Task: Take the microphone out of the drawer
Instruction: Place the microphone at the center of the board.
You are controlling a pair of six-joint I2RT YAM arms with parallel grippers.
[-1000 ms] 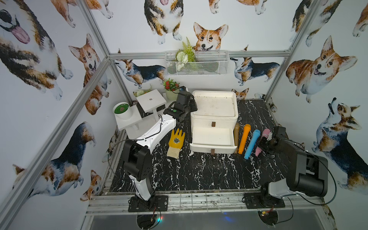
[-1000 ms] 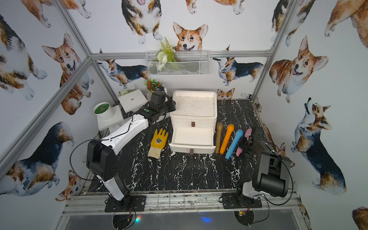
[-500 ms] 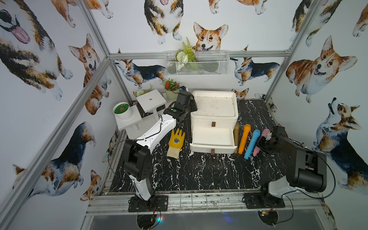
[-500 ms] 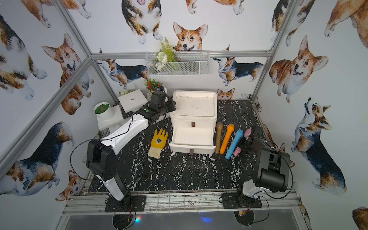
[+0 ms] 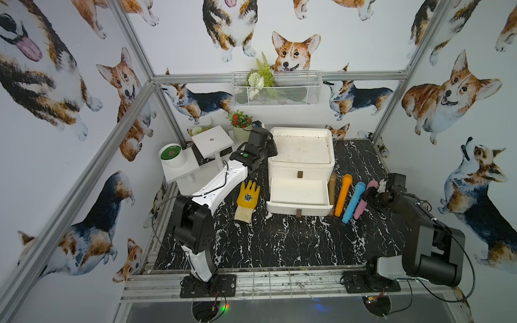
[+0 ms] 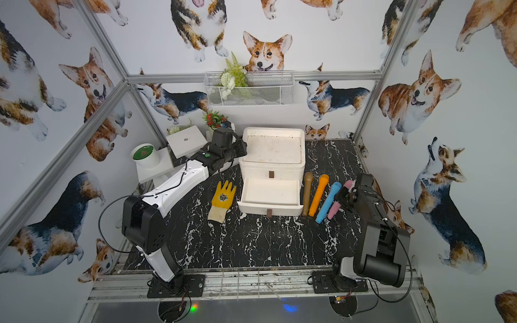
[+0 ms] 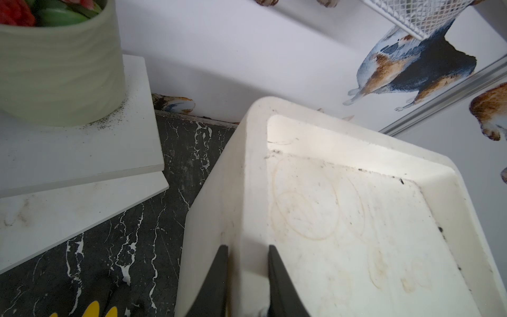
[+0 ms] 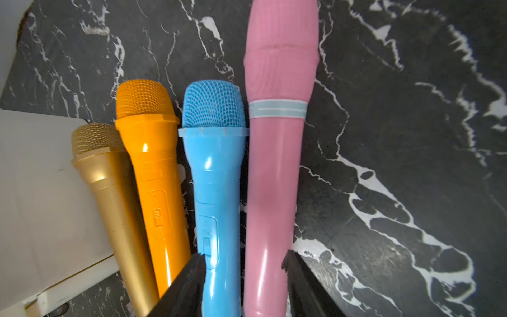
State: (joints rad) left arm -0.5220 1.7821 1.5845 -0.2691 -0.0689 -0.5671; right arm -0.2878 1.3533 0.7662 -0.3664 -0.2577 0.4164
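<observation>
One pink microphone (image 8: 274, 164) near the desk's (image 5: 279, 237) right edge could be snagged by the spread right gripper (image 8: 245, 255) — the cabinet (image 7: 247, 192) rim is pinched by the left gripper (image 7: 248, 247).

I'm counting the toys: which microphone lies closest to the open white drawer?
The gold microphone, right along the drawer's side; the orange, blue and pink ones lie farther out.

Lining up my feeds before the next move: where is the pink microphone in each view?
In a top view: pink microphone ends the row of four, farthest from the drawer.
In a top view: same spot.
Left wrist: not in it.
Right wrist: middle of the picture.
Shared landmark: blue microphone right beside it.
</observation>
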